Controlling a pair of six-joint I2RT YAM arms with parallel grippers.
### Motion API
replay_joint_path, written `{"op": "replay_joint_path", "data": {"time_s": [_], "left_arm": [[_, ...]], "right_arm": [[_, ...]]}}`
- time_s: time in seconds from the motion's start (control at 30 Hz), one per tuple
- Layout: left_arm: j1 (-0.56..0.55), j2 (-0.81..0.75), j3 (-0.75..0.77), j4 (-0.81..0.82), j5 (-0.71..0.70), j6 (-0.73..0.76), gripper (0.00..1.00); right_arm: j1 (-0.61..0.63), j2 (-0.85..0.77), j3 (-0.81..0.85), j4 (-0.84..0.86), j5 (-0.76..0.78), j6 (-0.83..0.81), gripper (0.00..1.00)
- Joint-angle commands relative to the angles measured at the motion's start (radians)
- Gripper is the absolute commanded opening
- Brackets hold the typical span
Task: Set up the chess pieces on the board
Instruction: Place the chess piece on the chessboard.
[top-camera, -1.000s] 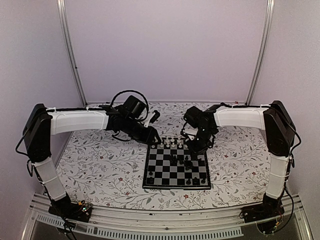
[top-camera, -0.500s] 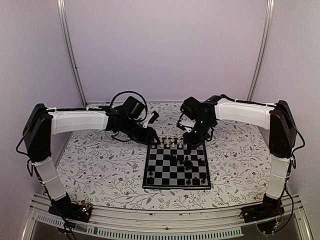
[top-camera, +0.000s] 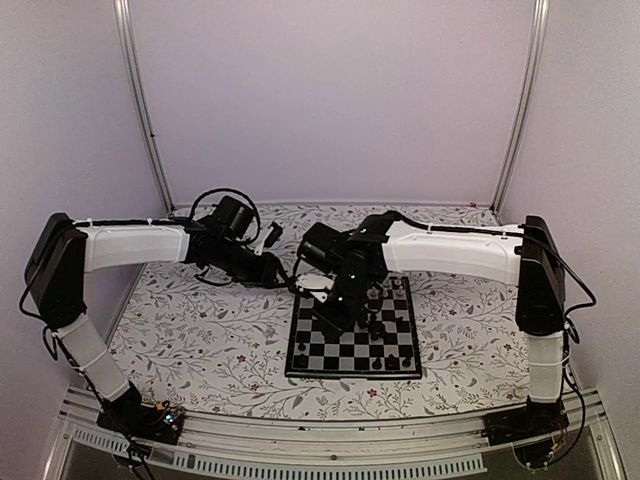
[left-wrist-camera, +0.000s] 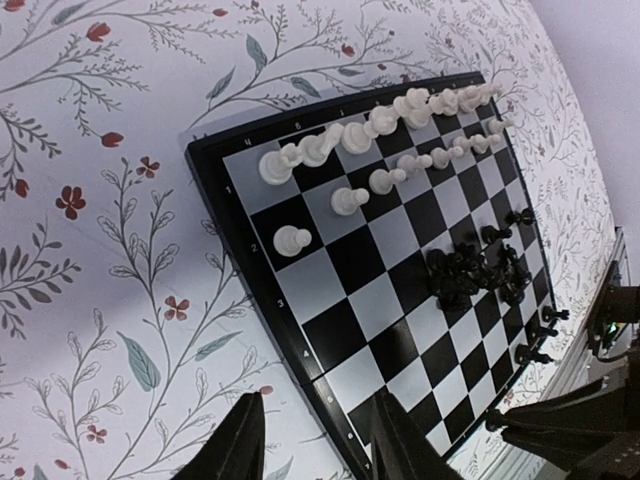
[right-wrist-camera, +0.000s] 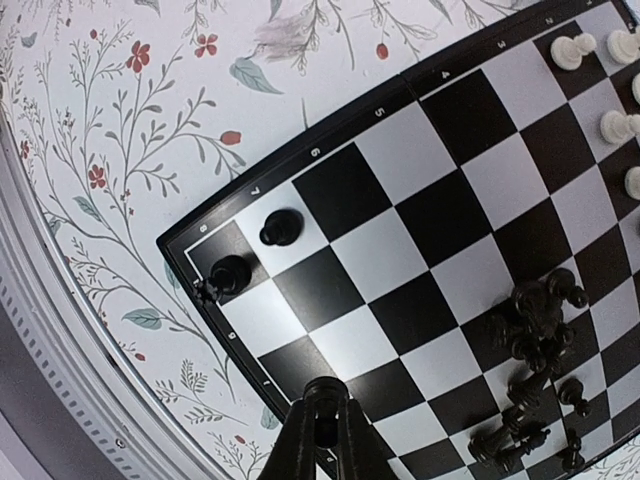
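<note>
Right wrist view: the right gripper (right-wrist-camera: 320, 405) is hovering low over the near part of the board (right-wrist-camera: 390, 140), fingers pressed together, with a small black piece held between them.
Left gripper (left-wrist-camera: 315, 450): hanging off the board's corner above the floral table cover (left-wrist-camera: 90, 260), fingers standing apart and gripping nothing.
White pieces (left-wrist-camera: 380, 120): standing in two rows along the far edge.
Black heap (right-wrist-camera: 535, 330): lying tangled mid-board, most figures tipped over and touching.
Corner pieces (right-wrist-camera: 228, 272): two black figures standing upright on squares at the near corner.
Step, as I am judging it: the black side is waiting to be sorted out of the heap.
Risk: fingers going into the tangle are likely dragging neighbours along or scattering them off the board.
Risk: a tiny figure pinched off-centre is liable to twist out.
Risk: both arms are crowding one small board, so a sweep is threatening the finished white rows.
</note>
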Motion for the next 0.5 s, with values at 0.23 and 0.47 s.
{"op": "replay_joint_path", "data": {"time_s": [0.23, 0.47], "left_arm": [[0.020, -0.070, -0.057, 0.039, 0.018, -0.012, 0.39], [0.020, -0.090, -0.091, 0.064, 0.026, -0.042, 0.39]], "right_arm": [[0.036, 0.147, 0.105, -0.034, 0.020, -0.005, 0.07], [0.037, 0.161, 0.112, -0.022, 0.024, 0.000, 0.08]]}}
